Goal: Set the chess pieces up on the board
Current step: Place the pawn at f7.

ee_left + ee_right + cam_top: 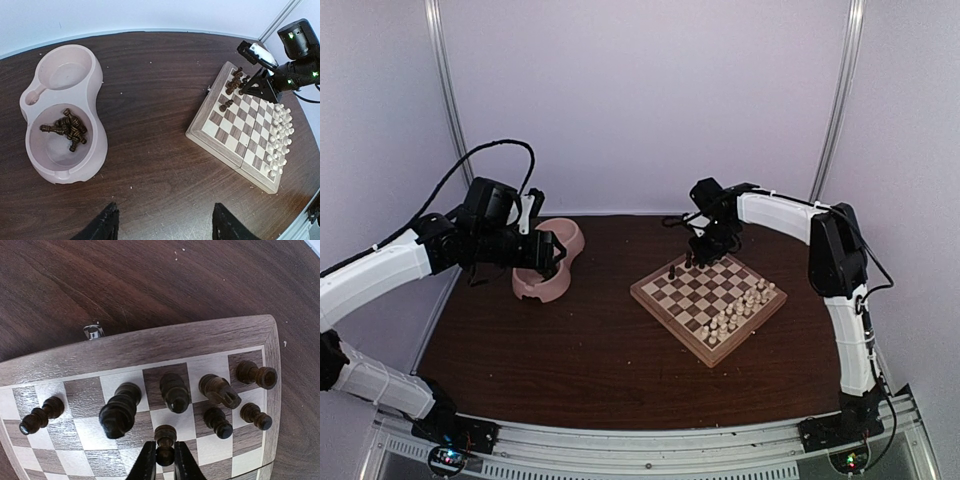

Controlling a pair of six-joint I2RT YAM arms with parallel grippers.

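From where I stand, the right gripper (165, 449) is clenched on 1 dark pawn (165, 433) over the far corner of the square wooden chessboard with light and dark checkered squares (175, 340). It holds the pawn in the second row from the far edge. Whether the pawn's base touches the square I cannot tell, since the fingers hide it. 7 other small dark brown wooden chess pieces (174, 391) are already there, a tall one (119, 411) just to the pawn's left and another pawn (218, 421) just to its right. So I would say the step in hand is seating this pawn, and it needs care. Bring it straight down onto the middle of its own square and let the base sit flat before loosening. Then part the fingers only a little and rise vertically, because a wide opening or a sideways drift could topple either neighbour. More dark pieces (67, 130) lie heaped in 1 basin of the pink double plastic bowl (95, 150) on the dark wooden counter (570, 350). The left gripper (165, 227) hangs over that counter released and holding nothing. The cream chess pieces (280, 135) fill 2 rows on the opposite side of the board, well apart from this work.
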